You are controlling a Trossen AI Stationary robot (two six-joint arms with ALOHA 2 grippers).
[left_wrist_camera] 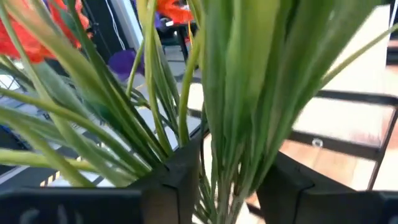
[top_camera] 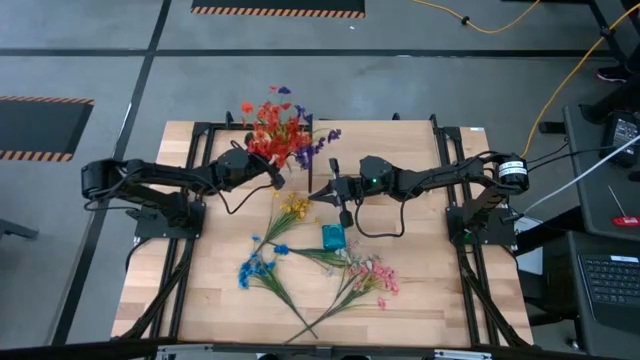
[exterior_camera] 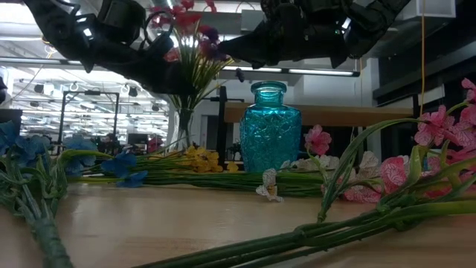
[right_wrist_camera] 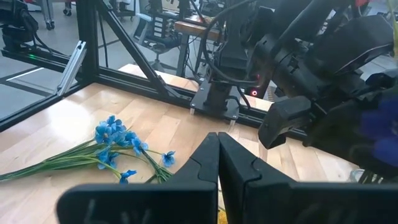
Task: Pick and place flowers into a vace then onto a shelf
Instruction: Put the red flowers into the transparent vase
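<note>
- Your left end effector (top_camera: pixel 277 172) is opening around a bundle of green stalks (left_wrist_camera: pixel 230 124) between its fingers (left_wrist_camera: pixel 177 180), the red, orange and purple flowers (top_camera: pixel 283 128) standing in a clear glass vase near the counter's far edge.
- Your right end effector (top_camera: pixel 322 197) is hovering just beside that bunch, its fingers (right_wrist_camera: pixel 217 162) pressed together on nothing.
- Just nearer you than the right end effector, the teal glass vase (top_camera: pixel 333 237) is standing upright mid-counter, with nothing in it as far as the low view shows.
- Around the vase, more stems are lying flat: yellow flowers (top_camera: pixel 293 208) beside it, blue flowers (top_camera: pixel 256 270) toward the left front, pink flowers (top_camera: pixel 372 275) toward the right front.
- In the low view a wooden board (exterior_camera: pixel 349 113) is showing behind the vase, probably the shelf; you cannot place it from overhead.
- Judging by this, you are finishing the loading step: bunch in the clear vase, left fingers letting go.
- Next you are needing to open the left fingers wider and back away from the bunch gently so the clear vase is not tipping.
</note>
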